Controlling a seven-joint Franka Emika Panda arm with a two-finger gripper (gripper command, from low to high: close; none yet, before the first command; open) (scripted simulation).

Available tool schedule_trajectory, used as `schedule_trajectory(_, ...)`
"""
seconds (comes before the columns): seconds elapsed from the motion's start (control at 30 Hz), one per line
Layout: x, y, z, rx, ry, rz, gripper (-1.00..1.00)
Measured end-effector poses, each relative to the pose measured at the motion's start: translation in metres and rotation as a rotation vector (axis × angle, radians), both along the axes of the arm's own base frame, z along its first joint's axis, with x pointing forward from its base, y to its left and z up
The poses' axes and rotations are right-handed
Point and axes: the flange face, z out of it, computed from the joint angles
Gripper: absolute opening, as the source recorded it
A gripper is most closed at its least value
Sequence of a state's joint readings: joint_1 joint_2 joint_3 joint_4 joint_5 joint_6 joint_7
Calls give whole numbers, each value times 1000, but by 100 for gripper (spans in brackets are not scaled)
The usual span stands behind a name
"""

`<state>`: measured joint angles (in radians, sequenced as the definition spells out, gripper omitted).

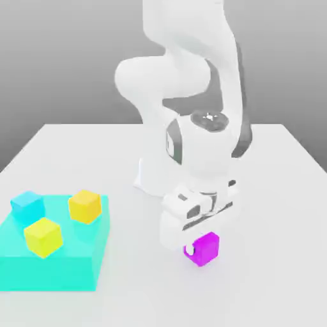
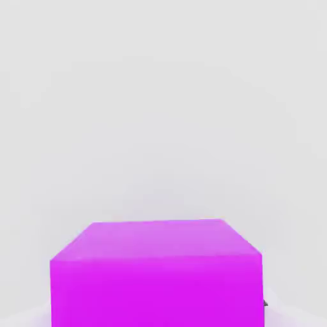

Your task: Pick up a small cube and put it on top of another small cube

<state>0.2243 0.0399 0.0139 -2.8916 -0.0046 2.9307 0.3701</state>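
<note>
One relation governs the coming move: the magenta cube point(image 1: 204, 248) sits directly under the gripper point(image 1: 191, 248), low on the white desk point(image 1: 268, 191), with the hand hanging straight down over it. In the exterior view the cube rests at the near middle of the desk, just right of the gripper's pale body, and a white fingertip point(image 1: 188, 250) shows against the cube's left face, touching it or very nearly so. I cannot tell whether the gripper has closed on the cube or merely straddles it; the far finger is hidden behind the cube. In the hand view the magenta cube point(image 2: 156, 274) looms large and square-on, its top face level, so it seems centred under the hand rather than off to a side.

Being a cube, it has no long axis to favour, so any square approach across two opposite faces should serve, and the present alignment looks sound.

Its destination, the amber cube point(image 1: 85, 205), lies well apart to the exterior view's left, standing on a raised cyan platform point(image 1: 64, 268). That cube sits toward the platform's far right part, with a paler lemon-yellow cube point(image 1: 43, 236) nearer and a cyan cube point(image 1: 27, 204) to the far left. My judgement is that the carry must go leftward and upward, clearing the platform's edge, and the lemon cube close beside the target is the likeliest thing to be knocked.
</note>
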Motion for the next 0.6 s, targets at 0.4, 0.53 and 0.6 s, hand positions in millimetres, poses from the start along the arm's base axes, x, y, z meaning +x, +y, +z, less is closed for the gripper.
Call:
schedule_trajectory(0.4,2,-168,118,-17,-7,-438,-100)
schedule_trajectory(0.53,-31,-233,155,-3,-2,-623,-100)
schedule_trajectory(0.6,-41,-248,152,3,-1,-670,-100)
